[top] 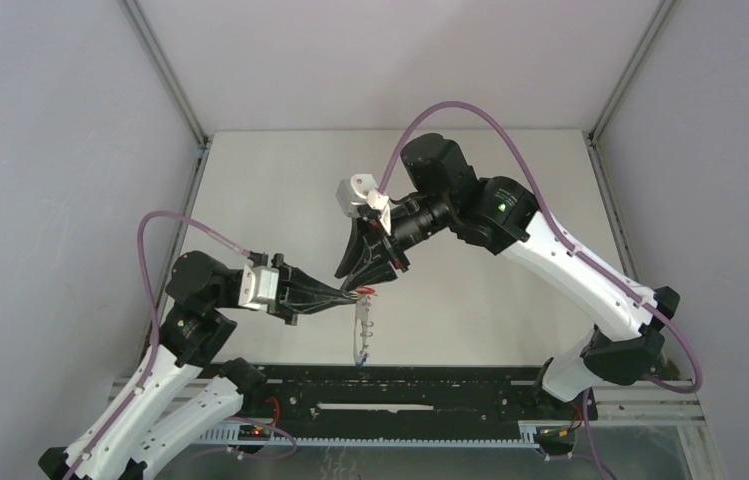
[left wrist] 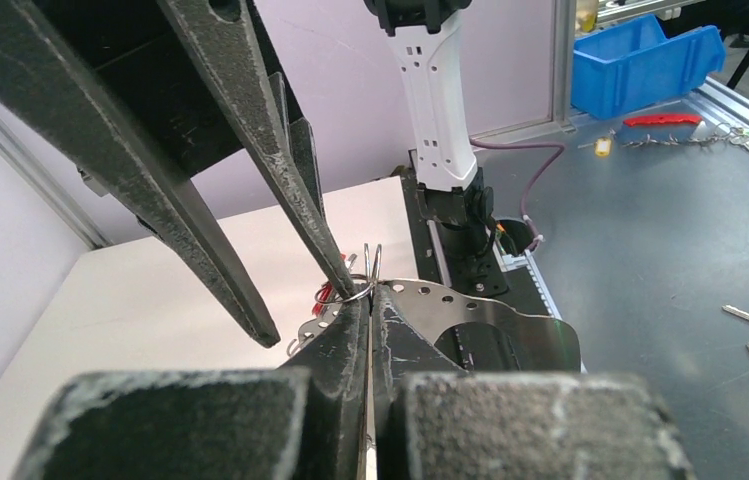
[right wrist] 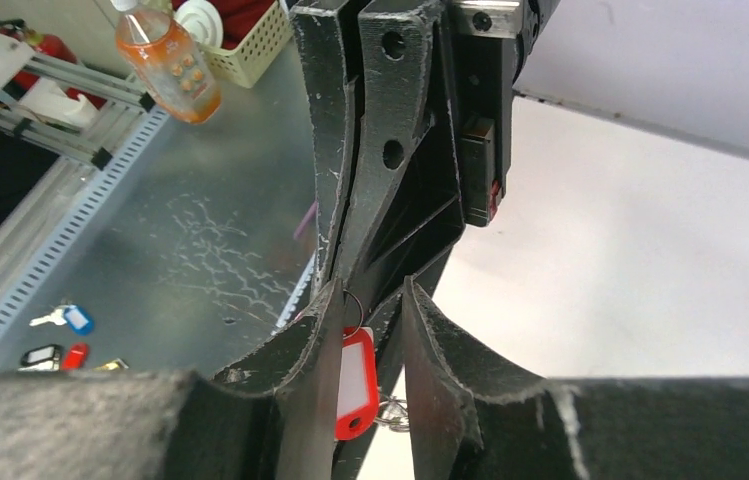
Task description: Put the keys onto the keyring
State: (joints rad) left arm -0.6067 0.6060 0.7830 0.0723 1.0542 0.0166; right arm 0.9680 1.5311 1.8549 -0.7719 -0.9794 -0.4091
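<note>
Cannot trace the keyring (top: 359, 335) as a loop from above: just a thin pale strand hanging below the left gripper (top: 353, 294), ending in a blue speck too small to name. Hides the pinch itself inside those closed tips. Shows the red key (right wrist: 355, 378) in the right wrist view as a plastic head only, one long edge covered by a finger (right wrist: 315, 360) of the right gripper (right wrist: 372, 290); no telling where the shank lies. Crops each wrist camera's own fingers at the bottom edge.
</note>
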